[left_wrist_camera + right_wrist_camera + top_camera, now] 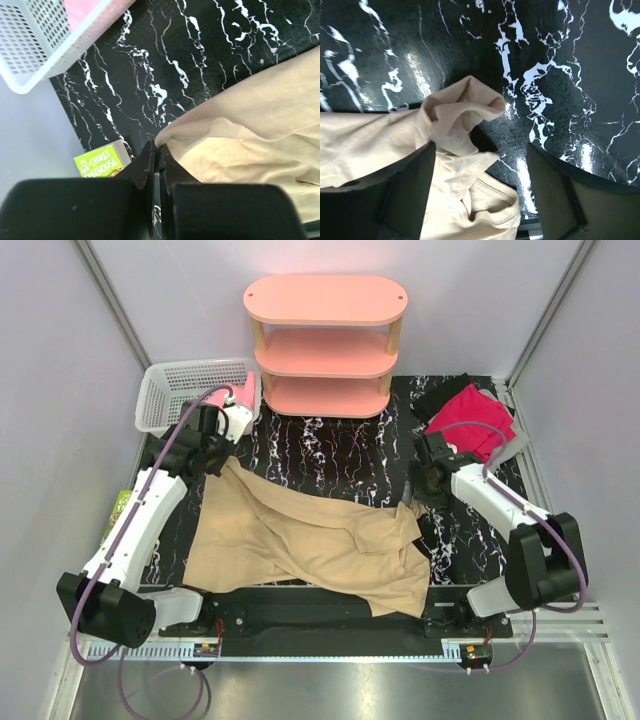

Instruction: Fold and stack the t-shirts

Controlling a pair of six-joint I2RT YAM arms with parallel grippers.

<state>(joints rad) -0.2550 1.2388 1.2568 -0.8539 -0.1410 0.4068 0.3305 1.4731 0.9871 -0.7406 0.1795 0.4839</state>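
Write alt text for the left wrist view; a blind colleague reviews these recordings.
The left pincer is shut on an edge of the tan t-shirt, which spreads to the right across the black marbled table. A white mesh basket holding pink cloth sits at upper left; a green book lies at lower left.

Tan shirt (pixel 310 540) unfolded, four others at the far corners.
It lies rumpled along the table's (pixel 330 455) near edge, a sleeve bunched at its right. A magenta shirt (pixel 470 420) sits crumpled on black and grey shirts in the far right corner; a pink shirt (pixel 225 397) lies in the basket (pixel 160 405), far left.
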